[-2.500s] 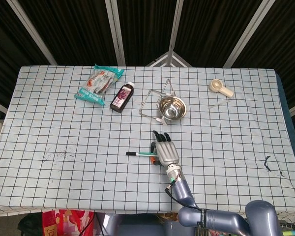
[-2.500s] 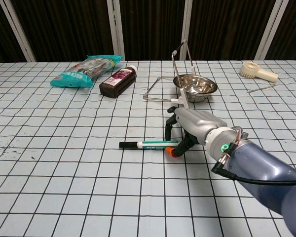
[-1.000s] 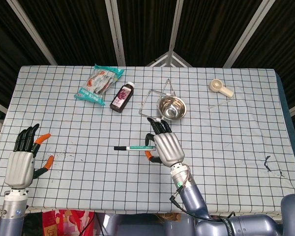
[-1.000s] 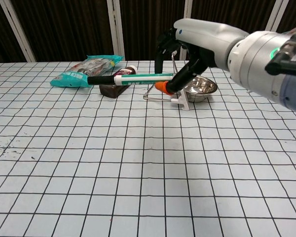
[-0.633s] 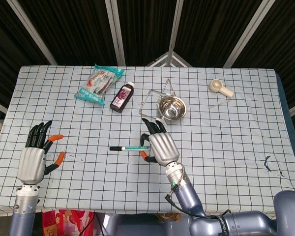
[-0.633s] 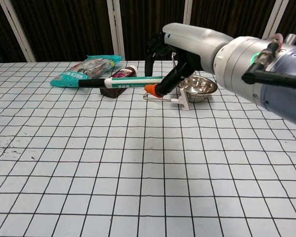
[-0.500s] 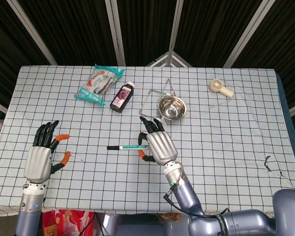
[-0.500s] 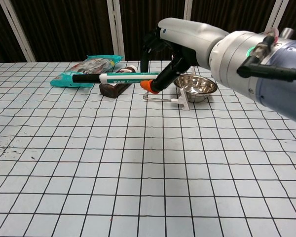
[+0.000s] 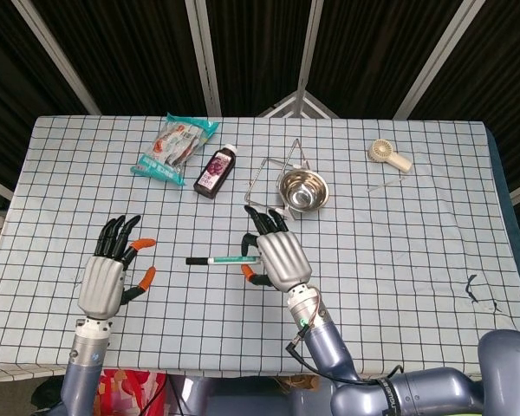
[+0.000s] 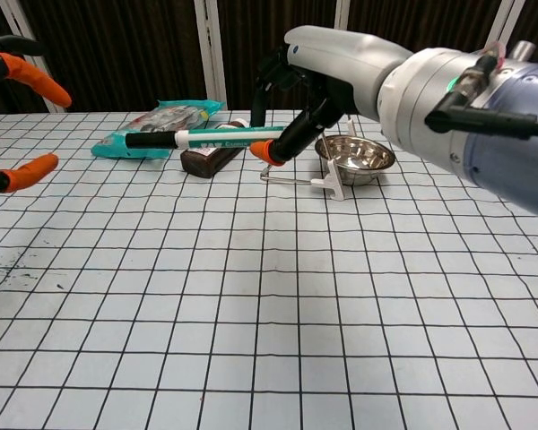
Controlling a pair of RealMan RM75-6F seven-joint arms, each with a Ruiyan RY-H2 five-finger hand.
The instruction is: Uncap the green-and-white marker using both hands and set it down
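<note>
My right hand point(image 9: 276, 256) point(image 10: 316, 82) holds the green-and-white marker point(image 9: 227, 259) point(image 10: 217, 138) level above the table, its black cap point(image 9: 195, 260) point(image 10: 143, 140) pointing toward my left side. The grip is on the end of the barrel away from the cap. My left hand point(image 9: 110, 272) floats to the left of the cap with fingers spread and nothing in it; in the chest view only its orange fingertips point(image 10: 36, 82) show at the left edge. A gap remains between the left hand and the cap.
Behind the marker lie a snack packet point(image 9: 173, 144) point(image 10: 155, 126), a dark bottle point(image 9: 216, 171) point(image 10: 213, 149), and a steel bowl point(image 9: 302, 191) point(image 10: 355, 159) on a wire stand. A small hand fan point(image 9: 388, 154) point(image 10: 467, 131) lies at the back right.
My left hand has risen and moved right toward the capped end. My right hand has carried the marker slightly further left.
</note>
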